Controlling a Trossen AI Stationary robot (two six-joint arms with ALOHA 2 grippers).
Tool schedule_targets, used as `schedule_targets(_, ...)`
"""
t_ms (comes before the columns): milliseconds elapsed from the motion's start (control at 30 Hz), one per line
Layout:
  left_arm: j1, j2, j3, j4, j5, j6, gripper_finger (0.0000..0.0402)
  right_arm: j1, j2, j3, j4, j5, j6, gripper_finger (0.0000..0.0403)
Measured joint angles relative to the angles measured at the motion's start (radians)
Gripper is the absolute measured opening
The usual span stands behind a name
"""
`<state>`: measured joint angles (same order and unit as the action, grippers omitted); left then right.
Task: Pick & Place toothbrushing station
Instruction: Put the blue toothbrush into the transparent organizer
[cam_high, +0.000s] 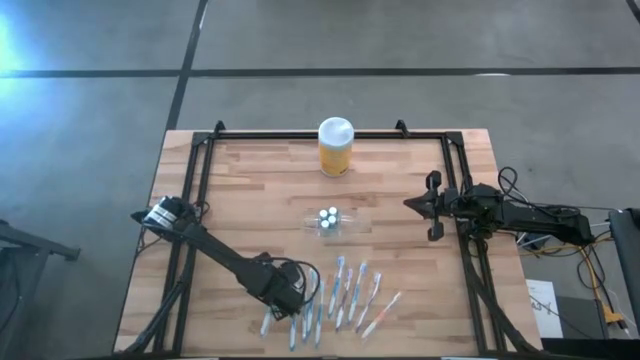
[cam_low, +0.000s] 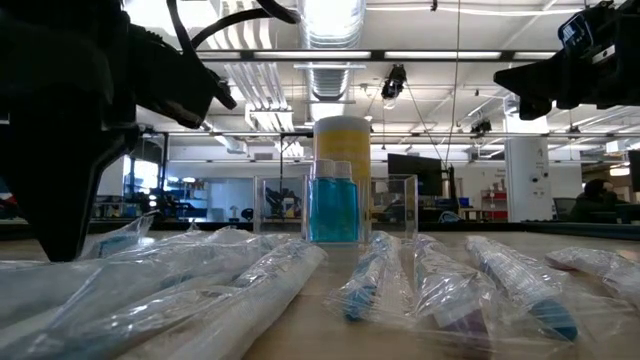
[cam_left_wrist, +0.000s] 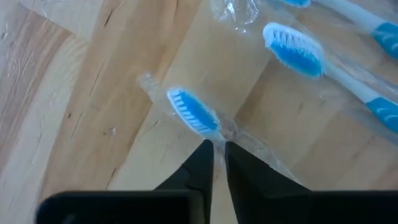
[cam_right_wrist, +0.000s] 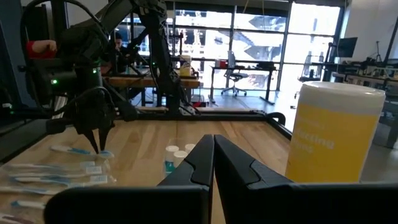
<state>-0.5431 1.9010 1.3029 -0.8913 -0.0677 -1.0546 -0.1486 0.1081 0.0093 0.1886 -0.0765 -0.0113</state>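
Toothbrushing station (cam_high: 329, 222): at table centre, upright, untouched, clear of both grippers. Nearest the front edge: wrapped toothbrushes (cam_high: 345, 295) in a row; left gripper (cam_high: 293, 297) lowered at the row's left end, fingers closing around a wrapped toothbrush (cam_left_wrist: 191, 111). Right gripper (cam_high: 412, 204) raised at table right, fingers together, empty. Farthest: yellow jar (cam_high: 335, 147) at rear edge.

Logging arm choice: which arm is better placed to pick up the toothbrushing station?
Probably right: its tool hangs free beside the toothbrushing station, while the left tool is down closing around a wrapped toothbrush.
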Motion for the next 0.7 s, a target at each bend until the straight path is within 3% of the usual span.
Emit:
schedule_targets(167, 0.000, -0.022, 0.004, 0.000, 0.005, -0.010, 0.0020, 0.000, 0.000, 0.000, 0.000, 0.000, 0.000, 0.0008)
schedule_targets(300, -0.001, -0.041, 0.019, 0.000, 0.004, -0.064, 0.0032, 0.000, -0.001, 0.000, 0.000, 0.000, 0.000, 0.0008)
schedule_targets(433, -0.001, -0.042, 0.021, 0.001, 0.004, -0.094, 0.0071, 0.000, -0.001, 0.000, 0.001, 0.000, 0.000, 0.0008)
schedule_targets(700, -0.001, -0.041, 0.017, 0.008, -0.031, -0.149, 0.0187, 0.000, 0.000, 0.000, 0.001, 0.000, 0.008, 0.0008)
